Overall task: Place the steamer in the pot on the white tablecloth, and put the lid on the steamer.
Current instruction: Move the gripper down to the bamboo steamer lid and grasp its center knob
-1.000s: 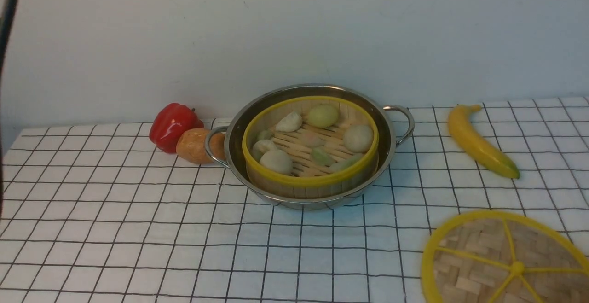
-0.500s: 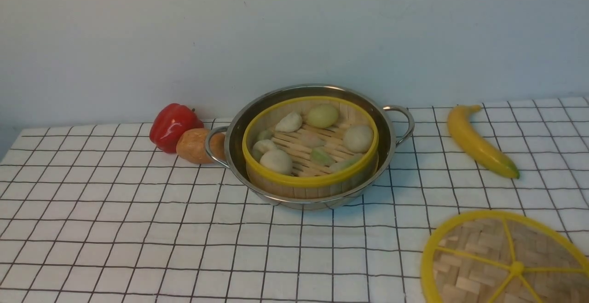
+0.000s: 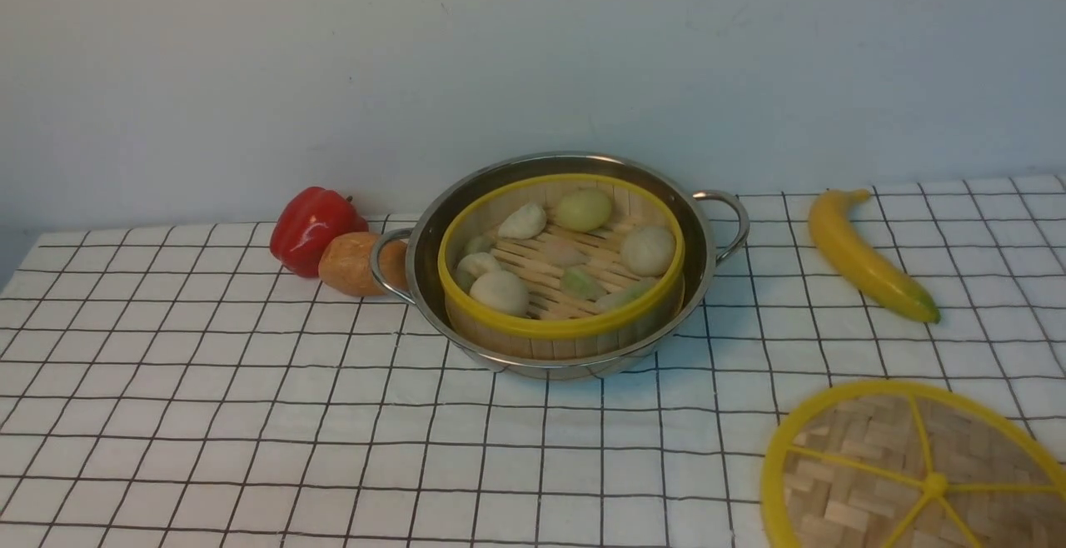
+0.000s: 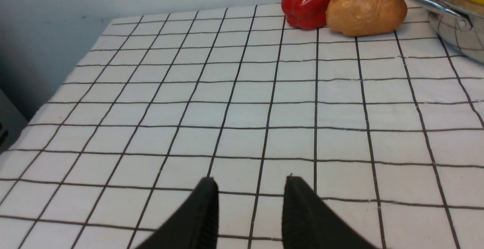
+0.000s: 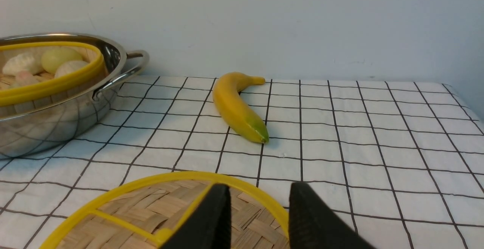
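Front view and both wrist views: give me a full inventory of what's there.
pot: one, silver, on the tablecloth, mid-table
steamer: one, tan with yellow rim, in the pot, uncovered
dumplings and buns: several, white and pale green, inside the steamer
lid: one, tan and yellow, near right
banana: one, yellow, right of pot
red pepper: one, left of pot
potato-like item: one, brown, between pepper and pot
tablecloth: one, white, black grid, under everything
grippers: two, dark, left and right, jaws apart
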Controlling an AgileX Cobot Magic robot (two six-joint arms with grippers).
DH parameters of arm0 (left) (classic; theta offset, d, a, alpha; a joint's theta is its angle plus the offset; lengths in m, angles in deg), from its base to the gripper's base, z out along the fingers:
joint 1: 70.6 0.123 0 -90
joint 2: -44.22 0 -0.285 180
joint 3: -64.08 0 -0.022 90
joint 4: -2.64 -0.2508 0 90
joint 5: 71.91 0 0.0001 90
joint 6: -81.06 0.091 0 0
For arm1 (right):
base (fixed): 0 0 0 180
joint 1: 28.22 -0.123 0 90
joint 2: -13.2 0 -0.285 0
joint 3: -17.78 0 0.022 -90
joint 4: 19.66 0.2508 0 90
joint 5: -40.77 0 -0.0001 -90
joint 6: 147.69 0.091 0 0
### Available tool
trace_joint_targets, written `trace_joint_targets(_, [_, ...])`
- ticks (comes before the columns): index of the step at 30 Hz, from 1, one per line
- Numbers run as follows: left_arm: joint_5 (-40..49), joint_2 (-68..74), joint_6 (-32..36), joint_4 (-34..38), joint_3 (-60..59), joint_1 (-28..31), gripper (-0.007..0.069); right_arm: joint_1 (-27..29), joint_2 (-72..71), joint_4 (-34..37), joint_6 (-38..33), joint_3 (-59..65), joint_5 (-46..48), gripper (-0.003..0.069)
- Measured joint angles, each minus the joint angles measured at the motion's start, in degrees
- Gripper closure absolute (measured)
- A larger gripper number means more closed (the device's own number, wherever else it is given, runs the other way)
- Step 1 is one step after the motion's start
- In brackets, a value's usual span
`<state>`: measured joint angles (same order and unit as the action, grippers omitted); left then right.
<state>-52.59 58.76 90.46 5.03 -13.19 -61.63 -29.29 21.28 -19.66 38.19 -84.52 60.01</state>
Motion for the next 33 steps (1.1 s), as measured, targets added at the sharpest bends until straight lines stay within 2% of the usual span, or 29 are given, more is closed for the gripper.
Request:
trace_joint_targets(10, [-0.7, -6.5, -0.4, 0.1, -0.4, 0.0, 0.0384, 0.0, 0.0, 0.0, 0.0, 0.0, 0.0, 0.0416])
trace_joint_targets(15, [-0.7, -6.7, -4.0, 0.1, -0.4, 0.0, 0.0384, 0.0, 0.0, 0.0, 0.0, 0.0, 0.0, 0.0416])
trace_joint_targets(21, [-0.6, -6.7, -4.9, 0.2, -0.4, -0.1, 0.0384, 0.0, 0.0, 0.0, 0.0, 0.0, 0.0, 0.0416])
trace_joint_targets(29, [-0.5, -6.7, -5.1, 0.2, -0.4, -5.3, 0.0384, 0.0, 0.0, 0.0, 0.0, 0.0, 0.0, 0.0416])
trace_joint_targets(33, [-0.5, -6.8, -5.1, 0.2, -0.4, -5.3, 0.0383, 0.0, 0.0, 0.0, 0.0, 0.0, 0.0, 0.0416])
